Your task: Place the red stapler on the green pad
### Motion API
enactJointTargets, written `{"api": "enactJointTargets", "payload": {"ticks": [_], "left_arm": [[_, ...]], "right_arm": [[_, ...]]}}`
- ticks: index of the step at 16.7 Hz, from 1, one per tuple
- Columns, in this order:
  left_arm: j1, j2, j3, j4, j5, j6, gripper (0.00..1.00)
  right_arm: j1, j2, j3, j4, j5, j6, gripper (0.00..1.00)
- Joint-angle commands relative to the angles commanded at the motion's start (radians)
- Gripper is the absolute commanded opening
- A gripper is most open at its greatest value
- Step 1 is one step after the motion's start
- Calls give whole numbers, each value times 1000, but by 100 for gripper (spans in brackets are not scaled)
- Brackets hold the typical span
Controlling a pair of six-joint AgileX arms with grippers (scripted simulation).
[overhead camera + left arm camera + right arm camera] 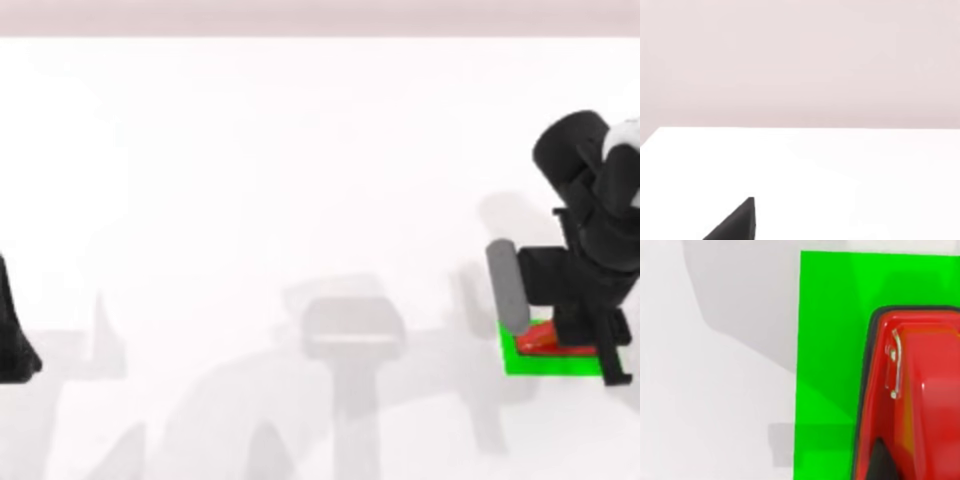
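Close up in the right wrist view: red stapler lying flat on green pad, bare green showing beside it and past its end. Far left of the top view: left gripper parked at the edge of the white table; clamped or apart, cannot tell. Lower right: right gripper low over the stapler on the pad. Squeezing it or let go, cannot tell.

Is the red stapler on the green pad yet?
On: the red stapler lies over the green pad; right gripper above it.
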Motion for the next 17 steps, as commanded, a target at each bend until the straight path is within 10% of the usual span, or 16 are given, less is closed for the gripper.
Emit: {"api": "enactJointTargets", "payload": {"ticks": [11, 17], "left_arm": [[0, 0, 0, 0, 0, 0, 100], [0, 0, 0, 0, 0, 0, 100]], "right_arm": [[0, 0, 0, 0, 0, 0, 98], [0, 0, 0, 0, 0, 0, 100]]}}
